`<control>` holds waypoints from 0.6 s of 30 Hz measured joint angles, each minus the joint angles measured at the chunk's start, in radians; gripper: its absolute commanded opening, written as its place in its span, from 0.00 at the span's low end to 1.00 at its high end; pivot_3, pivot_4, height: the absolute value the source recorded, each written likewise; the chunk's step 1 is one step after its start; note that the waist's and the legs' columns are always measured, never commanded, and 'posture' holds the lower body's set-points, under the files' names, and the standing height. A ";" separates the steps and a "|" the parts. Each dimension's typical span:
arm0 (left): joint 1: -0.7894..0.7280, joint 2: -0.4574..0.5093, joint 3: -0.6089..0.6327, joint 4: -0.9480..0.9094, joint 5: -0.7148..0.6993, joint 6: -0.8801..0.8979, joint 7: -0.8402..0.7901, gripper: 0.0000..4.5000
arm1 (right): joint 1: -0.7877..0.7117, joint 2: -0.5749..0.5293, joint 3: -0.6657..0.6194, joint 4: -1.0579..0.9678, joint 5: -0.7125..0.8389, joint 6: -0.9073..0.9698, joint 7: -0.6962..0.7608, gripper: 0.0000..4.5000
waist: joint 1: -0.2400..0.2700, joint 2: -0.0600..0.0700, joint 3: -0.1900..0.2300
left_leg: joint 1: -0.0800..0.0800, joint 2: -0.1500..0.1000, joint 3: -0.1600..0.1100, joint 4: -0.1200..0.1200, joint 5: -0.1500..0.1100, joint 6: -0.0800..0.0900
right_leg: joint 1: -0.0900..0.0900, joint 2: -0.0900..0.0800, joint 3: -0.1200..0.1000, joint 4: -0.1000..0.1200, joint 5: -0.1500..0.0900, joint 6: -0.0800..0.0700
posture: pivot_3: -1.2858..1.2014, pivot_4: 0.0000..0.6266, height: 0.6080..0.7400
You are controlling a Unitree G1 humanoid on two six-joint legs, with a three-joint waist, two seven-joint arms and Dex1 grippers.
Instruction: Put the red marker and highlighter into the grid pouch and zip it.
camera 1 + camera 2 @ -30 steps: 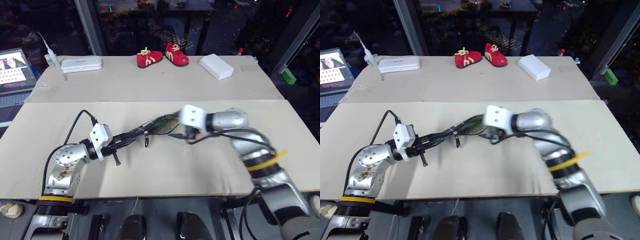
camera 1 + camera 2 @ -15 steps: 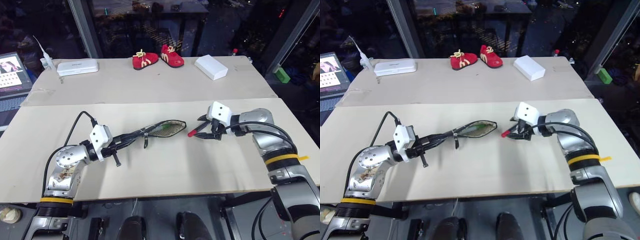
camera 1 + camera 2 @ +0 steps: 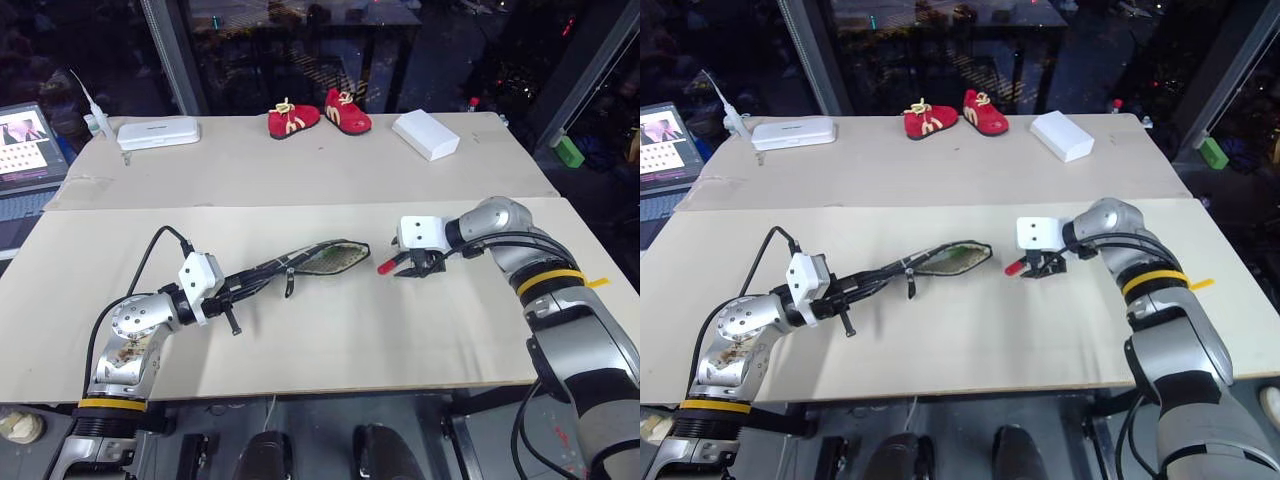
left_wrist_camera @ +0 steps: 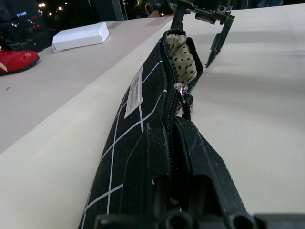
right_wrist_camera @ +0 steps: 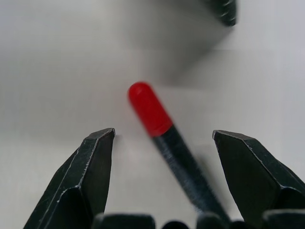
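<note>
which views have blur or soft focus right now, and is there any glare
Right wrist view: red marker sharp at its cap, barrel soft, background blurred. Left wrist view: grid pouch crisp mid-length, the near fingers dark and soft. Head views: sharp on the table, no strong glare; dark windows behind carry small light specks.

The left gripper [image 3: 262,277] reaches level, its 2 fingers clamped together. The right gripper [image 3: 408,268] tilts downward with its fingers [image 5: 81,181] spread wide, apparently holding nothing.

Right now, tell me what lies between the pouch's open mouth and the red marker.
Nothing: the left eye view shows bare table between the grid pouch mouth and the red marker cap.
</note>
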 measured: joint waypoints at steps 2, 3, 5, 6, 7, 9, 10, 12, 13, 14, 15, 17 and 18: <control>0.000 0.000 0.000 0.000 0.000 -0.002 0.001 0.00 | -0.033 0.014 0.003 0.055 -0.022 -0.007 -0.008 0.82 | -0.002 0.000 0.000 | 0.000 0.000 0.000 0.000 0.000 0.000 | 0.000 0.000 0.000 0.000 0.000 0.000 | 0.52 0.24 1.00; 0.000 0.000 0.000 0.000 0.000 -0.002 0.002 0.00 | -0.053 0.025 0.004 0.090 -0.033 -0.010 -0.021 0.82 | -0.004 0.000 0.000 | 0.000 0.000 0.000 0.000 0.000 0.000 | 0.000 0.000 0.000 0.000 0.000 0.000 | 0.52 0.24 1.00; 0.000 0.000 0.000 0.000 0.000 -0.002 0.002 0.00 | -0.081 0.045 0.008 0.140 -0.053 -0.015 -0.039 0.82 | -0.006 0.000 0.000 | 0.000 0.001 0.000 0.000 0.000 0.000 | 0.000 0.000 0.000 0.000 0.000 0.000 | 0.52 0.24 1.00; 0.000 0.000 0.000 0.000 0.000 -0.002 0.002 0.00 | -0.099 0.060 0.014 0.174 -0.066 -0.017 -0.047 0.82 | -0.007 0.000 0.000 | 0.000 0.000 0.000 0.000 0.000 0.000 | 0.000 0.000 0.000 0.000 0.000 0.000 | 0.52 0.24 1.00; 0.000 0.000 -0.001 0.000 0.000 -0.002 0.002 0.00 | -0.116 0.076 0.018 0.208 -0.080 -0.017 -0.055 0.82 | -0.007 0.000 0.000 | 0.000 0.000 0.000 0.000 0.000 0.000 | 0.000 0.000 0.000 0.000 0.000 0.000 | 0.52 0.24 1.00; -0.001 0.000 -0.001 0.000 0.000 -0.002 0.002 0.00 | -0.137 0.100 0.025 0.255 -0.093 -0.017 -0.060 0.82 | -0.007 0.000 0.000 | 0.000 0.000 0.000 0.000 0.000 0.000 | 0.000 0.000 0.000 0.000 0.000 0.000 | 0.52 0.24 1.00; -0.001 0.000 -0.001 0.000 0.000 -0.002 0.002 0.00 | -0.141 0.106 0.027 0.267 -0.096 -0.017 -0.058 0.82 | -0.007 0.000 0.000 | 0.000 0.000 0.000 0.000 0.000 0.000 | 0.000 0.000 0.000 0.000 0.000 0.000 | 0.52 0.24 1.00; -0.001 -0.001 -0.001 0.000 0.000 -0.002 0.002 0.00 | -0.149 0.115 0.027 0.291 -0.101 -0.014 -0.036 0.82 | -0.007 0.000 0.000 | 0.000 0.000 0.000 0.000 0.000 0.000 | 0.000 0.000 0.000 0.000 0.000 0.000 | 0.52 0.24 1.00; -0.001 -0.001 -0.001 0.000 0.000 -0.002 0.002 0.00 | -0.155 0.115 0.030 0.299 -0.106 -0.013 -0.026 0.82 | -0.006 0.000 0.000 | 0.000 0.000 0.000 0.000 0.000 0.000 | 0.000 0.000 0.000 0.000 0.000 0.000 | 0.52 0.24 1.00; -0.001 -0.001 -0.001 0.000 0.000 -0.002 0.003 0.00 | -0.160 0.115 0.033 0.305 -0.115 -0.014 -0.019 0.82 | -0.004 0.000 0.000 | 0.000 0.000 0.000 0.000 0.000 0.000 | 0.000 0.000 0.000 0.000 0.000 0.000 | 0.52 0.24 1.00; -0.001 -0.001 -0.001 0.000 0.000 -0.002 0.003 0.00 | -0.161 0.115 0.036 0.307 -0.121 -0.014 -0.015 0.82 | -0.004 0.000 0.000 | 0.000 0.000 0.000 0.000 0.000 0.000 | 0.000 0.000 0.000 0.000 0.000 0.000 | 0.52 0.24 1.00; -0.001 -0.003 -0.001 0.000 0.000 -0.002 0.005 0.00 | -0.164 0.115 0.036 0.311 -0.127 -0.014 -0.003 0.82 | -0.003 0.000 0.000 | 0.000 0.000 0.000 0.000 0.000 0.000 | 0.000 -0.001 0.000 0.000 0.000 0.000 | 0.52 0.24 1.00; -0.001 -0.003 -0.001 0.000 0.000 -0.002 0.006 0.00 | -0.166 0.116 0.036 0.315 -0.128 -0.014 0.002 0.82 | -0.003 0.000 0.000 | 0.000 0.000 0.000 0.000 0.000 0.000 | 0.000 0.000 0.000 0.000 0.000 0.000 | 0.52 0.24 1.00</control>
